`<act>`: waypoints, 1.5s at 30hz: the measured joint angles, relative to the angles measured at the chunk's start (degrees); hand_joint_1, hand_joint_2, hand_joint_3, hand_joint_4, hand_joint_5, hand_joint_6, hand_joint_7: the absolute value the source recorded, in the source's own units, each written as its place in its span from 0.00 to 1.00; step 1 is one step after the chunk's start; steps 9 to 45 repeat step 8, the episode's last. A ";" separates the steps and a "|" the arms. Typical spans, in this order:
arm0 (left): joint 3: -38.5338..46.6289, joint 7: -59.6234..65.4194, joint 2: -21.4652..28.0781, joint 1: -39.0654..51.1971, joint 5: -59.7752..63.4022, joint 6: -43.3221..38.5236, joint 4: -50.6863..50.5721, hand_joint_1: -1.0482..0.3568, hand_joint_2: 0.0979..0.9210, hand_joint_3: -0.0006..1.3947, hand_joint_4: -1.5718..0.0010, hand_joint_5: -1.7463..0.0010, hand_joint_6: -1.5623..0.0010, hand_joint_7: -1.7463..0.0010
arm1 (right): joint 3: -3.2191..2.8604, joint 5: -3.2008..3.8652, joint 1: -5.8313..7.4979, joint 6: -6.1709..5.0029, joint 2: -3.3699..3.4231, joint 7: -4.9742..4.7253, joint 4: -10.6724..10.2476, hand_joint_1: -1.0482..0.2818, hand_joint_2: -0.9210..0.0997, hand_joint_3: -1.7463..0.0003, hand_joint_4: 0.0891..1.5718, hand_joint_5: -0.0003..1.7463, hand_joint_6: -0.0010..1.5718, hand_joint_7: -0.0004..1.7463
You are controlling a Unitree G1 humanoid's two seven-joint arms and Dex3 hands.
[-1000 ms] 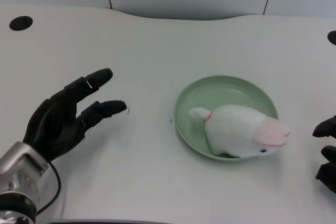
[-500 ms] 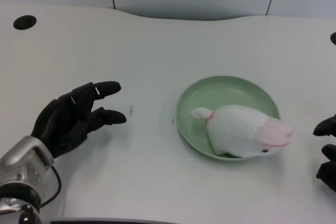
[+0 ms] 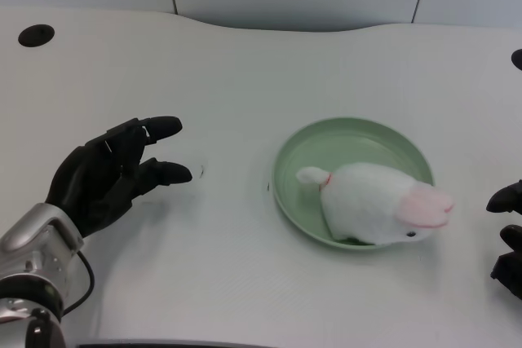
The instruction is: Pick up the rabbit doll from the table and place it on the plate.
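At lower left, the robot's black left hand (image 3: 110,181) hovers over the white table (image 3: 245,63), fingers spread, holding nothing. Right of centre, the white rabbit doll (image 3: 371,205) lies on the green plate (image 3: 351,132), so the placing appears done.

Left half: bare counter (image 3: 228,79) around the left hand (image 3: 106,177).
Middle gap: open between hand and plate (image 3: 359,132).
Right: plate carrying rabbit doll (image 3: 375,201) blocks.
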 measured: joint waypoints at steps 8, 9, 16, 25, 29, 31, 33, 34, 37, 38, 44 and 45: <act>0.05 0.00 0.12 -0.12 1.20 0.81 0.05 0.23 1.00 0.31 0.66 0.28 0.59 0.59 | 0.01 -0.02 0.00 -0.12 0.00 0.02 0.00 0.46 0.00 0.94 0.95 1.00 0.72 1.00; 0.05 0.00 0.12 -0.12 1.20 0.81 0.05 0.23 1.00 0.31 0.66 0.28 0.59 0.59 | 0.01 -0.02 0.00 -0.12 0.00 0.02 0.00 0.46 0.00 0.94 0.95 1.00 0.72 1.00; 0.05 0.00 0.12 -0.12 1.20 0.81 0.05 0.23 1.00 0.31 0.66 0.28 0.59 0.59 | 0.01 -0.02 0.00 -0.12 0.00 0.02 0.00 0.46 0.00 0.94 0.95 1.00 0.72 1.00; 0.05 0.00 0.12 -0.12 1.20 0.81 0.05 0.23 1.00 0.31 0.66 0.28 0.59 0.59 | 0.01 -0.02 0.00 -0.12 0.00 0.02 0.00 0.46 0.00 0.94 0.95 1.00 0.72 1.00; 0.05 0.00 0.12 -0.12 1.20 0.81 0.05 0.23 1.00 0.31 0.66 0.28 0.59 0.59 | 0.01 -0.02 0.00 -0.12 0.00 0.02 0.00 0.46 0.00 0.94 0.95 1.00 0.72 1.00; 0.05 0.00 0.12 -0.12 1.20 0.81 0.05 0.23 1.00 0.31 0.66 0.28 0.59 0.59 | 0.01 -0.02 0.00 -0.12 0.00 0.02 0.00 0.46 0.00 0.94 0.95 1.00 0.72 1.00; 0.05 0.00 0.12 -0.12 1.20 0.81 0.05 0.23 1.00 0.31 0.66 0.28 0.59 0.59 | 0.01 -0.02 0.00 -0.12 0.00 0.02 0.00 0.46 0.00 0.94 0.95 1.00 0.72 1.00; 0.05 0.00 0.12 -0.12 1.20 0.81 0.05 0.23 1.00 0.31 0.66 0.28 0.59 0.59 | 0.01 -0.02 0.00 -0.12 0.00 0.02 0.00 0.46 0.00 0.94 0.95 1.00 0.72 1.00; 0.05 0.00 0.12 -0.12 1.20 0.81 0.05 0.23 1.00 0.31 0.66 0.28 0.59 0.59 | 0.01 -0.02 0.00 -0.12 0.00 0.02 0.00 0.46 0.00 0.94 0.95 1.00 0.72 1.00; 0.05 0.00 0.12 -0.12 1.20 0.81 0.05 0.23 1.00 0.31 0.66 0.28 0.59 0.59 | 0.01 -0.02 0.00 -0.12 0.00 0.02 0.00 0.46 0.00 0.94 0.95 1.00 0.72 1.00; 0.05 0.00 0.12 -0.12 1.20 0.81 0.05 0.23 1.00 0.31 0.66 0.28 0.59 0.59 | 0.01 -0.02 0.00 -0.12 0.00 0.02 0.00 0.46 0.00 0.94 0.95 1.00 0.72 1.00; 0.05 0.00 0.12 -0.12 1.20 0.81 0.05 0.23 1.00 0.31 0.66 0.28 0.59 0.59 | 0.01 -0.02 0.00 -0.12 0.00 0.02 0.00 0.46 0.00 0.94 0.95 1.00 0.72 1.00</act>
